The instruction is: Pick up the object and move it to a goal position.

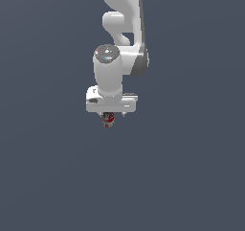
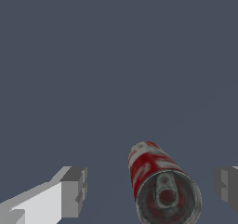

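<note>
Looking down from your wrist, you see the gripper (image 2: 151, 190) spread wide, its fingers (image 2: 74, 190) standing clear on either side of the red-and-white can (image 2: 155, 176)

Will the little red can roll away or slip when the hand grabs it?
The can is round and looks smooth, so it could probably roll if tipped onto its side, and might slip in a loose grip. It looks stiff, so it likely won't squash. The hand is open with a finger on each side and gaps between, so nothing steadies it yet.
</note>
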`<state>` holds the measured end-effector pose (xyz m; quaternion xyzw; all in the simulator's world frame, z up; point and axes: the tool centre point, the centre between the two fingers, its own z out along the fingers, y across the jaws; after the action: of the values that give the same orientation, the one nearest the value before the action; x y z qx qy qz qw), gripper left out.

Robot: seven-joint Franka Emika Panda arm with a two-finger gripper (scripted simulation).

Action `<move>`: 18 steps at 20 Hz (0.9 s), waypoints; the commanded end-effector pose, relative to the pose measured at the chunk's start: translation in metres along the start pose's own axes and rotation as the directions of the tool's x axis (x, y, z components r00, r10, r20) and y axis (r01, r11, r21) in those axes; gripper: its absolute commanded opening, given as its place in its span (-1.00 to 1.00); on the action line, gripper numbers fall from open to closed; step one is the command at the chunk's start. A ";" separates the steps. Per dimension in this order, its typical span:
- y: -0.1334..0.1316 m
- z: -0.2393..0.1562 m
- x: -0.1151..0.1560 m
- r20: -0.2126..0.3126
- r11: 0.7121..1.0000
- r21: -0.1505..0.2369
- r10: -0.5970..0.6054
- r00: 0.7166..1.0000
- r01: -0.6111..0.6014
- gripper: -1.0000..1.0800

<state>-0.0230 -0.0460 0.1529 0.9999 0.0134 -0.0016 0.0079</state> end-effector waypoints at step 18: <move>0.030 0.026 -0.052 -0.004 0.997 0.015 -0.082 0.997 0.082 0.92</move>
<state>-0.0739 -0.0782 0.1277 0.9985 0.0541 -0.0003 0.0002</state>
